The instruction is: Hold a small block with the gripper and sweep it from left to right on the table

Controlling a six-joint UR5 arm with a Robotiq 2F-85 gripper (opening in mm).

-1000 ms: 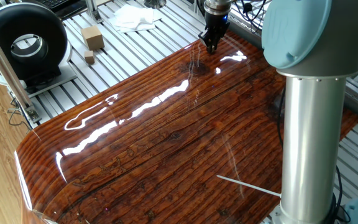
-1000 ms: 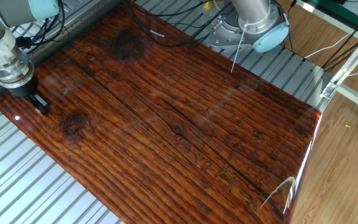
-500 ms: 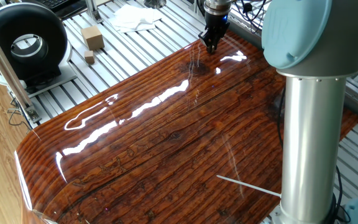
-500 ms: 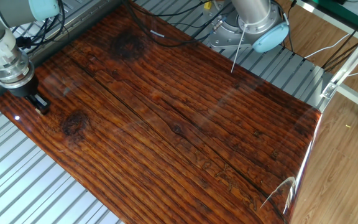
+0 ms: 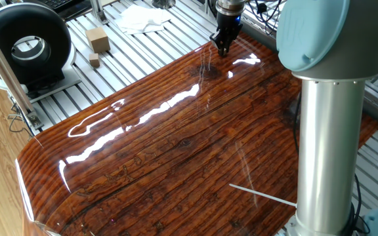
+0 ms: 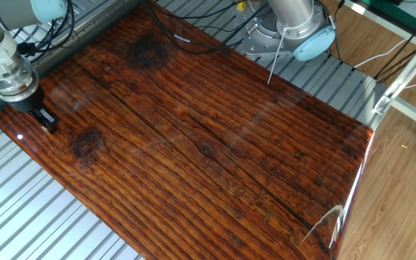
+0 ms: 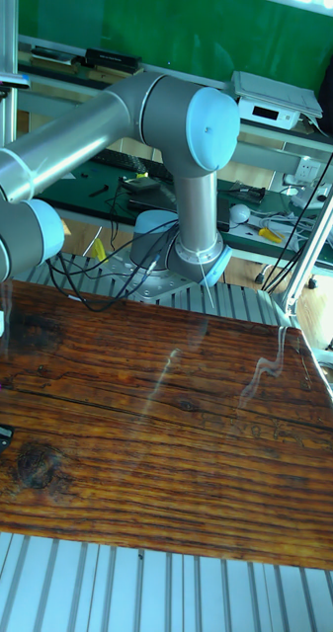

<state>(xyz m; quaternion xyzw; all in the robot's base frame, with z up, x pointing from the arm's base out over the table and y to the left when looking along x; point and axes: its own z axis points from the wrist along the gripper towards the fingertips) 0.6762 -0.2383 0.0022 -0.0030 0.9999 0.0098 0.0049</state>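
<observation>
In one fixed view, the large glossy reddish-brown board with striped wood grain, the table (image 5: 176, 151), fills the near ground, with white streaks of glare across its middle. At 4 o'clock, closest to the camera, stands the silver column of the grey and light-blue arm (image 5: 323, 131). At the board's far edge, about 1 o'clock, the black two-finger gripper (image 5: 222, 47) points down, with its tips at or just above the wood. The jaws sit close together, but I cannot tell whether anything is held between them.

Beyond the board lies the grey slatted aluminium base (image 5: 143, 49). On it at 11 o'clock rests the tiny light-tan wooden cube, the small block (image 5: 94, 61), well apart from the gripper. Just behind it is a bigger tan box-shaped block (image 5: 98, 39). Further left is a black ring-shaped device (image 5: 25, 42), and at 12 o'clock a crumpled white cloth (image 5: 140, 18).

The tall fixed view shows a green wall (image 7: 186, 35) behind benches. No writing is legible.
</observation>
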